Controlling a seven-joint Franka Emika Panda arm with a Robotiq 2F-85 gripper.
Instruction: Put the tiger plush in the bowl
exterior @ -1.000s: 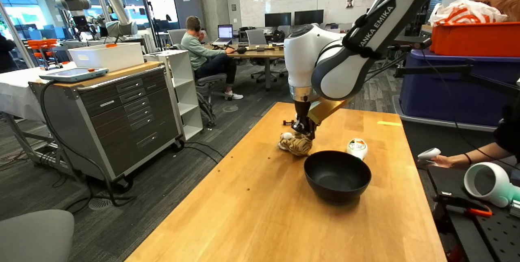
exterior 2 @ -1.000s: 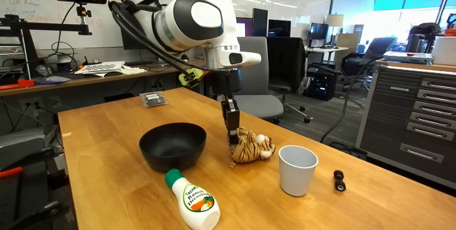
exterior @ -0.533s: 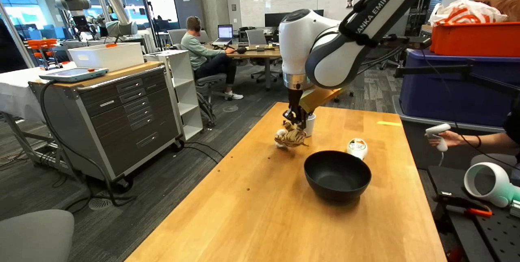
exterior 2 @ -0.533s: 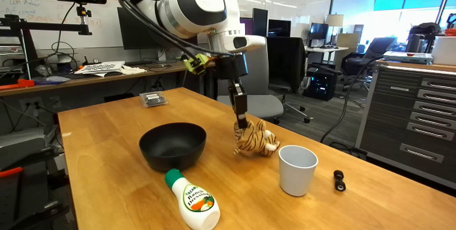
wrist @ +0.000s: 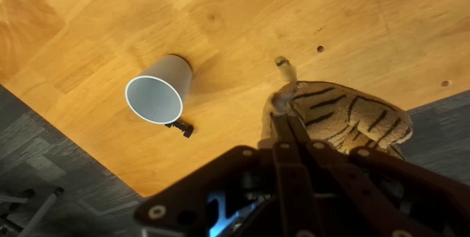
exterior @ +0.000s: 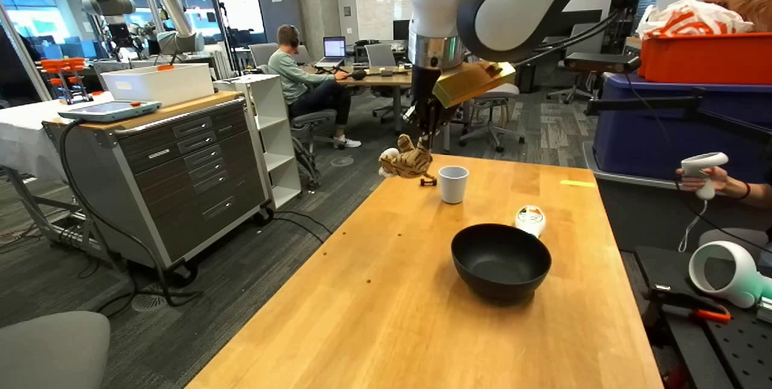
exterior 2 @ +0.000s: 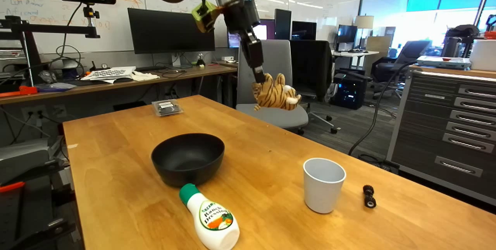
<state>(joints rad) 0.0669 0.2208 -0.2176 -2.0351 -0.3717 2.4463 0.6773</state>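
Observation:
The tiger plush, tan-orange with dark stripes and whitish patches, hangs in the air above the table in both exterior views (exterior: 405,163) (exterior 2: 276,95). My gripper (exterior 2: 259,76) is shut on one end of it; the fingertips (wrist: 288,119) are nearly together in the wrist view. There the plush (wrist: 349,115) extends to the right of the fingers, and part of it is hidden behind them. The black bowl stands upright on the table in both exterior views (exterior: 499,285) (exterior 2: 184,174). The plush is apart from the bowl and higher than its rim. The bowl is out of the wrist view.
A white cup (exterior 2: 323,188) stands upright on the table, with a small black wheeled piece (exterior 2: 369,196) near it. A white dressing bottle (exterior 2: 215,219) with a green cap lies beside the bowl. A clear plastic pack (exterior 2: 167,107) lies at the table's far end. A grey chair (exterior 2: 267,115) stands beyond the edge.
My gripper has risen with the tiger plush in it, lifting it off the table. In an exterior view the cup has come into sight from behind the gripper. The bowl has not moved.

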